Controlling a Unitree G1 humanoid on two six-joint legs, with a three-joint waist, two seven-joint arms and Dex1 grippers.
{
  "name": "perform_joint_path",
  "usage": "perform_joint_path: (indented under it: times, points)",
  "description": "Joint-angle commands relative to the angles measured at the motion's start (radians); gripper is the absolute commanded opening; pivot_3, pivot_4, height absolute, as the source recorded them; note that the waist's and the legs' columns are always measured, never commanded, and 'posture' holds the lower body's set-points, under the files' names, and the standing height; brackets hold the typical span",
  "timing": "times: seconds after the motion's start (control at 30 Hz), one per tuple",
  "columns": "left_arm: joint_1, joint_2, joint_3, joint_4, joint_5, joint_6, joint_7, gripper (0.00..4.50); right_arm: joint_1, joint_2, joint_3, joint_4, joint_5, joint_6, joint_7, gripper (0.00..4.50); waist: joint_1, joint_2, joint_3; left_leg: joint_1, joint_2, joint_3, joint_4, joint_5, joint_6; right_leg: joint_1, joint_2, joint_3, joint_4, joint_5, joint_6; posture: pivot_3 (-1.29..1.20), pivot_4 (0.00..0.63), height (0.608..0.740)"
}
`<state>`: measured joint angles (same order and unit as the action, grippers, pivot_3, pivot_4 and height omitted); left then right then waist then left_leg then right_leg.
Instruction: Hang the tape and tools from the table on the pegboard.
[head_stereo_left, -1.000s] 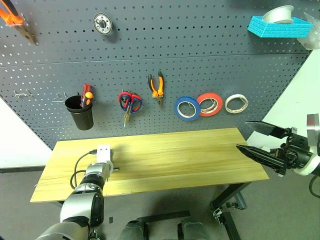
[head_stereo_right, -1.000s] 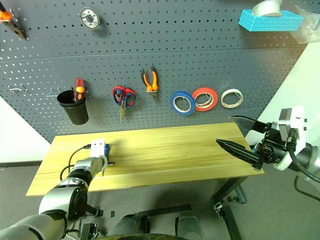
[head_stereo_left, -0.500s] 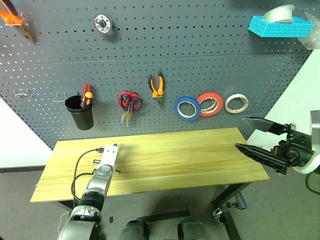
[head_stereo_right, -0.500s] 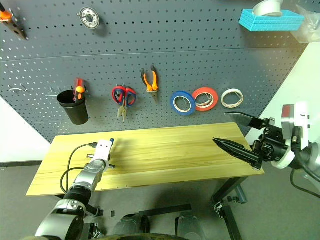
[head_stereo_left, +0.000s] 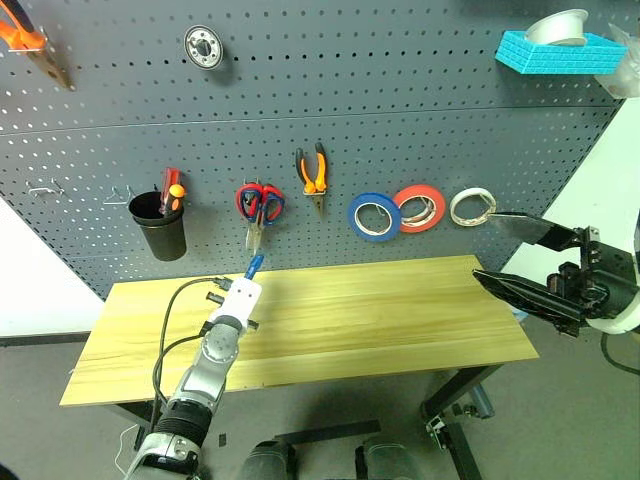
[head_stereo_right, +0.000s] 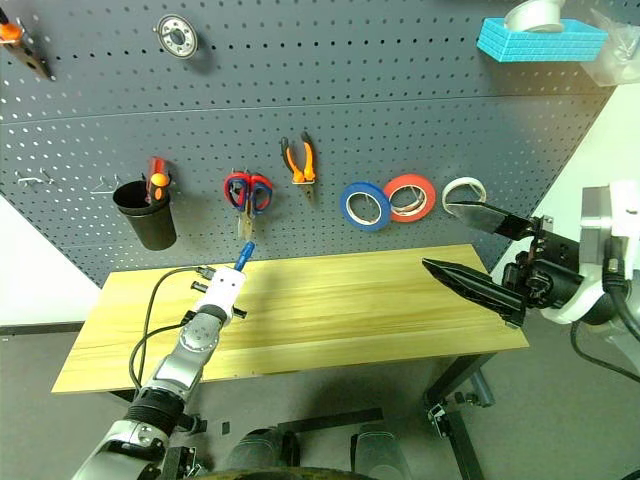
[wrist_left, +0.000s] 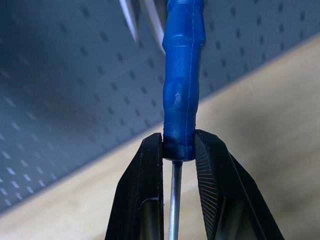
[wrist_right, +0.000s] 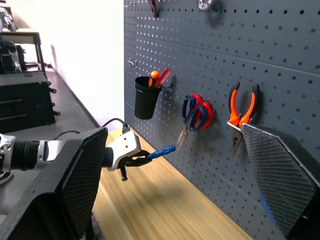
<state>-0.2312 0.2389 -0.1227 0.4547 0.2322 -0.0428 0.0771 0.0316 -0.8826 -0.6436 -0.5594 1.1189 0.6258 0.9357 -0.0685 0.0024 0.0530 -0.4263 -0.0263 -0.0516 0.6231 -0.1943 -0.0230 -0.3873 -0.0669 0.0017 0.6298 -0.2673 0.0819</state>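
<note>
1. My left hand (head_stereo_left: 249, 272) is clamped on the blue screwdriver (wrist_left: 182, 80). The fingers (wrist_left: 146, 195) pinch the base of its handle, the metal shaft runs back between them, and the handle points at the pegboard (head_stereo_left: 400, 110).
2. That screwdriver is up off the worktop (head_stereo_left: 380, 320), over its back left part, just under the scissors (head_stereo_left: 259, 205) hanging on the board.
3. My right hand (head_stereo_left: 512, 255) is spread wide and holds nothing, off the right end of the worktop, pointing left.
4. Worktop: light yellow wood grain, long, black legs. I see no loose tools on it.
5. Pegboard: dark grey, grid of small holes, fills the wall behind the worktop.
6. On the board, left to right: black cup (head_stereo_left: 160, 225) with red and orange screwdrivers, two pairs of scissors on one hook, orange pliers (head_stereo_left: 314, 175), blue tape (head_stereo_left: 374, 216), red-orange roll (head_stereo_left: 420, 207), white roll (head_stereo_left: 472, 207).
7. Higher up: round metal part (head_stereo_left: 202, 46), orange tool at the top left corner, blue tray (head_stereo_left: 560, 52) with a white roll at top right.
8. Bare hooks (head_stereo_left: 45, 187) sit left of the cup.
9. Room: white wall either side of the board, grey floor below.
</note>
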Motion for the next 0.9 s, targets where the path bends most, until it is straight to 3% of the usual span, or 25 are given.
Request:
perform_joint_path:
  times: [0.03,0.4,0.9]
  points:
    - [-0.021,0.017,0.007,-0.026,0.031,-0.094,0.037,0.53,-0.028,0.001,-0.02,0.001,0.019,-0.023,-0.005,4.5,0.0,0.0,0.0,0.0,0.0,0.0,0.0,0.0,0.0,0.0,0.0,0.0,0.0,0.0,0.0,-0.18,0.0,0.717]
    - [-0.039,0.038,0.036,-0.095,0.085,-0.225,0.136,0.53,-0.07,-0.021,-0.01,0.042,-0.016,-0.03,0.012,4.5,0.001,0.0,0.0,0.0,0.0,0.001,0.001,0.001,0.001,0.0,0.001,0.0,0.001,0.0,0.0,-0.18,0.0,0.717]
    - [0.004,0.084,0.138,-0.363,0.169,-0.315,0.262,0.53,-0.117,-0.01,0.012,0.084,-0.031,-0.051,0.047,4.5,0.003,0.0,-0.001,0.001,0.0,0.001,0.003,0.002,0.003,0.001,0.002,0.0,0.002,0.0,0.001,-0.15,0.0,0.717]
